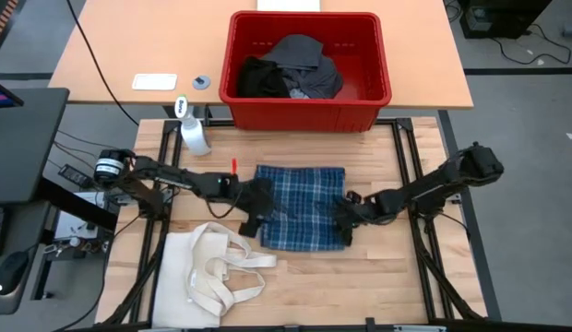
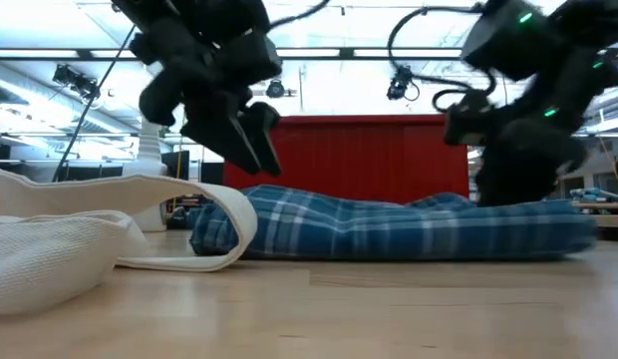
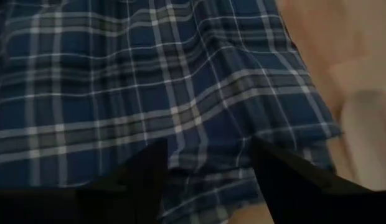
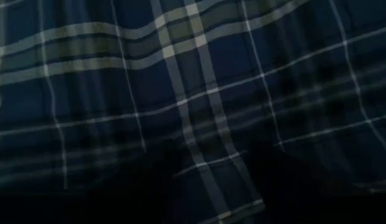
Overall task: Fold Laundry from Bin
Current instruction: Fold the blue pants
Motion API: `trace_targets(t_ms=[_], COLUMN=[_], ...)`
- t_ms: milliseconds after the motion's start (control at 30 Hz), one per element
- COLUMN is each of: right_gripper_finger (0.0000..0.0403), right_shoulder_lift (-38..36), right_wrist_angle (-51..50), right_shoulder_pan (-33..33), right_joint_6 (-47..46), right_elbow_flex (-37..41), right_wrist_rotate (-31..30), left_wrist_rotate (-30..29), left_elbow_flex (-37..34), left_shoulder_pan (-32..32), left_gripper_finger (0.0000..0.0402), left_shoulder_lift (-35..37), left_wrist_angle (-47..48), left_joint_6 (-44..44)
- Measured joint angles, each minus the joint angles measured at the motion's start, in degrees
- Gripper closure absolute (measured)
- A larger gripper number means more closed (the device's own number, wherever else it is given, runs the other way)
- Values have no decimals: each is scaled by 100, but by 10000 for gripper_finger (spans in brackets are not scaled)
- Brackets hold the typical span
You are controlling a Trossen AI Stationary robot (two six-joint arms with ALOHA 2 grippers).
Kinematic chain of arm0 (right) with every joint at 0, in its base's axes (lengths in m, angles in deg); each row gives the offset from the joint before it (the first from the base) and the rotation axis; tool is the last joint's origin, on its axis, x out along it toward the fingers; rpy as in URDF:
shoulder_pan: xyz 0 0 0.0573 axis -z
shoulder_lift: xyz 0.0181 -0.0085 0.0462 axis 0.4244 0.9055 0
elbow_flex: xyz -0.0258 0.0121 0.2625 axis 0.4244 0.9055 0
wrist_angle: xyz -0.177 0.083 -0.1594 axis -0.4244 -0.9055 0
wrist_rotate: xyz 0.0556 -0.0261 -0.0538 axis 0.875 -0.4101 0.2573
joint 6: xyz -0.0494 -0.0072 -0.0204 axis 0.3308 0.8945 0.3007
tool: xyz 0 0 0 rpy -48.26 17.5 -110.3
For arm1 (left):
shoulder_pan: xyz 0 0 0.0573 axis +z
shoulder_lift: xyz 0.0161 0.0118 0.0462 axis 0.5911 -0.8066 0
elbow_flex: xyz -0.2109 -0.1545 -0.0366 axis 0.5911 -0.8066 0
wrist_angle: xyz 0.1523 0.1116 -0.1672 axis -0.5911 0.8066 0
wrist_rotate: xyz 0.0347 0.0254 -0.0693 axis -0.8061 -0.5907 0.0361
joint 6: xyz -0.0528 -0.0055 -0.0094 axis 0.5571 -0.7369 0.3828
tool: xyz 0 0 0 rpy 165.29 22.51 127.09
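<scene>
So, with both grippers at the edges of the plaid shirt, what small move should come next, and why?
Probably move both grippers to the cloth's front edge before closing them. The blue plaid shirt lies flat on the table. The left gripper is at its left edge with fingers apart over the fabric, and the right gripper is at its right edge. Neither appears to hold it yet.

- The high view looks straight down from above, taking in the whole table [image 1: 378, 277], both arms and the red bin [image 1: 309, 101] at the far edge.
- The low view sits at table-top height, facing level across the wood toward the bin's wall [image 2: 374, 160] and the room behind.
- Each wrist view looks past its own dark fingers, pressed very close to the blue plaid shirt [image 3: 149, 81] [image 4: 193, 93].
- All four views share that shirt [image 1: 300, 207] [image 2: 389, 229].
</scene>
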Motion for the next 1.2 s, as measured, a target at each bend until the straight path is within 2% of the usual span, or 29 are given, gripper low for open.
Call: trace_targets(t_ms=[100,233,333,467,600,933,1200], right_gripper_finger=[180,180,183,188,191,191,191], right_shoulder_lift=[-313,-549,-414,214,814,1328,1283], right_wrist_angle=[-341,-521,-400,-285,-436,-1120,-1254], right_shoulder_pan=[-437,-941,-1177,-1297,-1298,-1279,-1422], right_joint_6=[-362,-102,366,735,712,-8,-256], right_elbow_flex=[-216,-622,-939,-1349,-1815,-2056,-2050], right_wrist_rotate=[-273,-1528,-2119,-2317,-2667,-3010,-3046], left_wrist_rotate=[-4,-77,-481,-1224,-1883,-1950,-2300], left_elbow_flex=[0,0,3,6,372,1480,2250], left_shoulder_pan=[-263,-605,-903,-1338,-1640,-1923,-1797], left_gripper_finger=[166,166,166,164,145,55,36], left_shoulder_lift=[22,2,-138,-420,-663,-1727,-2429], left_wrist_angle=[-152,-372,-635,-1193,-919,186,1370], left_joint_6=[156,210,351,697,808,849,875])
